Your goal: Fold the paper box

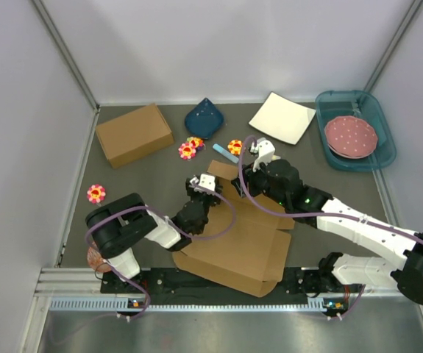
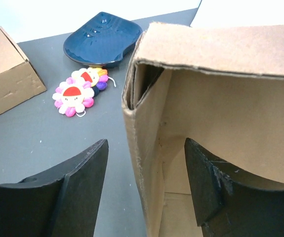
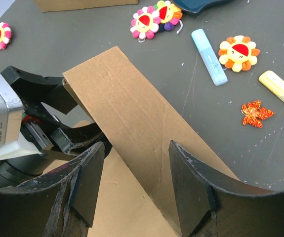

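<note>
The paper box is a brown cardboard cut-out lying at the front centre, partly folded, with a far flap and a left side wall raised. My left gripper is open at the box's far left corner. In the left wrist view the gripper straddles the upright side wall, one finger outside and one inside. My right gripper is open at the far edge. In the right wrist view the gripper straddles the raised flap, without pinching it.
A deeper brown cardboard box stands at the back left. A dark blue dish, a white plate and a teal tray holding a pink plate line the back. Flower toys and a blue highlighter lie nearby.
</note>
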{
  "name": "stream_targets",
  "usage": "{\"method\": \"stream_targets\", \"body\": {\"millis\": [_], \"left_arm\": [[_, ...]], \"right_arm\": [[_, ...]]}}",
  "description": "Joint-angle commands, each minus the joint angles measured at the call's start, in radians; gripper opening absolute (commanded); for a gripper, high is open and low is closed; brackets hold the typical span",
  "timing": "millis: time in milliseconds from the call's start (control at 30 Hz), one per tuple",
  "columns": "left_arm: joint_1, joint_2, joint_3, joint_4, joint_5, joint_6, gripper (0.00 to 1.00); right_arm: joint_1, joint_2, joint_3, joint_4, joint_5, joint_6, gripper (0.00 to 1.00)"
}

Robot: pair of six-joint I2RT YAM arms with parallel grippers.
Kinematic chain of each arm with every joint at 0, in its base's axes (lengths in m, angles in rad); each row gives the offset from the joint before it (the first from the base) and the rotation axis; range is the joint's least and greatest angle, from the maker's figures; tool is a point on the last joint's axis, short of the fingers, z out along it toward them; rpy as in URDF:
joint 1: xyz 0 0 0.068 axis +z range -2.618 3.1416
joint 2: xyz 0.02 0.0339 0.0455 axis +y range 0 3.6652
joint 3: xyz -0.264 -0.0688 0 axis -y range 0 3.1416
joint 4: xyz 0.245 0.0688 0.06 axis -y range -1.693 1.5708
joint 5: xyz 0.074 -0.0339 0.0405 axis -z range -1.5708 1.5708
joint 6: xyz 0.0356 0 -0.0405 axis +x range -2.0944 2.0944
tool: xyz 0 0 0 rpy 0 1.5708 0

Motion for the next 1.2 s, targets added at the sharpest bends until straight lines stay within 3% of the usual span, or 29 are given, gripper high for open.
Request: {"method": "stream_targets", "body": {"millis": [0,33,133,433,533,667,833,967,1100,1167], "left_arm": [[0.003,-0.041,0.03,0.164,-0.01,0.009,0.64],[0.003,-0.035,0.038,0.173,-0.006,0.017,0.42],[0.003,-0.016,0.044,0.184,-0.003,0.05,0.0],[0.0,0.001,-0.027,0.261,-0.067,0.081,0.0],[0.002,-0.053,-0.034,0.189,-0.137,0.078,0.0],[0.002,-0.149,-0.015,-0.035,-0.205,0.018,0.0],[0.002,-0.278,0.08,-0.502,-0.19,-0.158,0.0],[0.003,-0.303,0.119,-0.647,-0.135,-0.2,0.0],[0.011,-0.294,0.163,-0.777,-0.047,-0.232,0.0],[0.018,-0.297,0.171,-0.845,-0.018,-0.266,0.0]], "right_arm": [[-0.004,0.011,-0.014,-0.041,-0.027,0.005,0.56],[-0.004,0.01,-0.014,-0.043,-0.025,0.005,0.56],[-0.004,0.007,-0.014,-0.044,-0.025,0.005,0.56],[-0.004,-0.015,0.015,-0.087,-0.017,0.001,0.56],[-0.004,-0.048,0.094,-0.189,0.076,-0.021,0.62],[-0.004,-0.125,0.163,-0.266,0.213,-0.031,0.73],[-0.004,-0.22,0.162,-0.32,0.349,-0.039,0.75],[-0.004,-0.336,0.083,-0.322,0.519,-0.059,0.75],[-0.006,-0.404,0.0,-0.331,0.569,-0.051,0.78],[-0.006,-0.424,-0.043,-0.343,0.575,-0.015,0.86]]}}
